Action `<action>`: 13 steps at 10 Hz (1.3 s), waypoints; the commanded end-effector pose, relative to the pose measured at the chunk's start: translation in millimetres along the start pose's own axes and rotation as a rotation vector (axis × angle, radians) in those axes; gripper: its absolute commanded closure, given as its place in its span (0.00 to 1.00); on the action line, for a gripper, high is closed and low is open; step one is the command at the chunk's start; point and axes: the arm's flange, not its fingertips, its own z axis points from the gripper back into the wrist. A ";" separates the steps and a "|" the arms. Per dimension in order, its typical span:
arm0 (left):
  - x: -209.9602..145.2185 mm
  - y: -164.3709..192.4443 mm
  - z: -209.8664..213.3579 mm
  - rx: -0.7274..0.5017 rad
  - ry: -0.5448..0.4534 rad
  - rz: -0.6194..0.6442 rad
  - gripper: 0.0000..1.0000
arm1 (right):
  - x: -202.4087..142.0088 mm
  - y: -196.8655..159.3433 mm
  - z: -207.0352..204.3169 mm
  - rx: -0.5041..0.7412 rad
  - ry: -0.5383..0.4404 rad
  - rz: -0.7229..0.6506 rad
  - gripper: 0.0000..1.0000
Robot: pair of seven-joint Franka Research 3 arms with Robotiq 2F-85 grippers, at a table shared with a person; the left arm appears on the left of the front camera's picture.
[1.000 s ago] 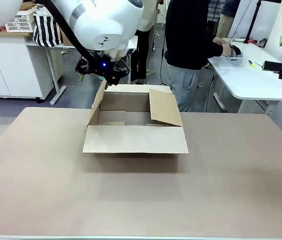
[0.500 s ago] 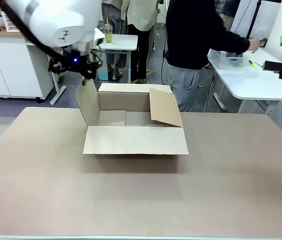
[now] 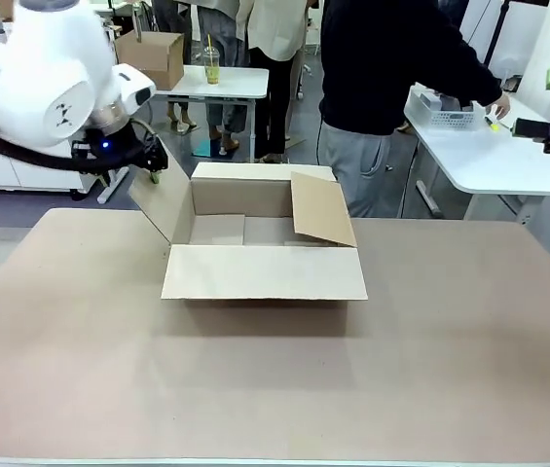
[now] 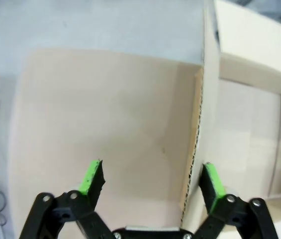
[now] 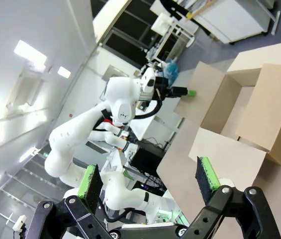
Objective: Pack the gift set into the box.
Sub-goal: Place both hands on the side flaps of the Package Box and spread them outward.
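Left jaws apart astride left flap edge [image 4: 201,99] of box [image 3: 265,272], right jaws apart, open tabletop [image 3: 275,389] around

The left arm [image 3: 51,88] is glossy white and rounded, with a small dark emblem [image 3: 63,114], a blue light [image 3: 106,146] near the wrist and perhaps a black cable [image 3: 7,148] beneath. The left gripper [image 4: 152,172] and right gripper [image 5: 147,177] are black, with silver screws [image 4: 46,198] and green pads [image 4: 93,175].

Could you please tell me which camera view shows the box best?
The front view: the whole box shows, flaps open. The left wrist view has one flap at the left claw; the right wrist view shows it slanted.
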 end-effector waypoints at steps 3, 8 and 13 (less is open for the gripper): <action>-15.4 45.9 -21.6 -0.215 0.071 -0.082 0.00 | 3.0 -0.3 -3.2 0.022 -0.016 0.026 0.00; -14.5 26.6 -20.6 -0.144 0.044 -0.048 0.00 | 3.0 -0.3 -3.2 0.022 -0.016 0.026 0.00; -14.5 26.6 -20.6 -0.144 0.044 -0.048 0.00 | 25.4 12.1 -69.2 -0.282 0.110 -0.068 0.00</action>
